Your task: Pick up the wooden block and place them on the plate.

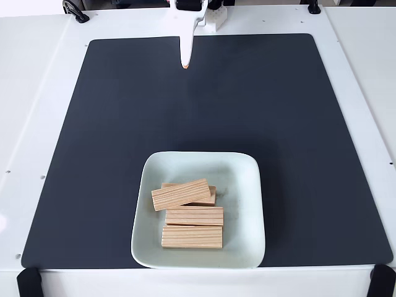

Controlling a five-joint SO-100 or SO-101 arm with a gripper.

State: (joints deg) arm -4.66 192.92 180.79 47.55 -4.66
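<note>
The pale mint-green plate (249,185) sits on the black mat near the front edge. Several wooden blocks lie inside it. A tilted block (180,194) rests on top of another block (212,197) that is mostly hidden beneath it. Two more blocks lie flat in front, one (194,216) behind the other (192,236). My gripper (185,62) hangs at the far edge of the mat, well away from the plate. Its white fingers are pressed together into one narrow blade with an orange tip, and nothing is held between them.
A black mat (278,111) covers most of the white table (37,93). The arm's white base (207,15) stands at the far edge. Black clamps (28,281) grip the front corners, and a dark cable clip (74,11) sits at the far left.
</note>
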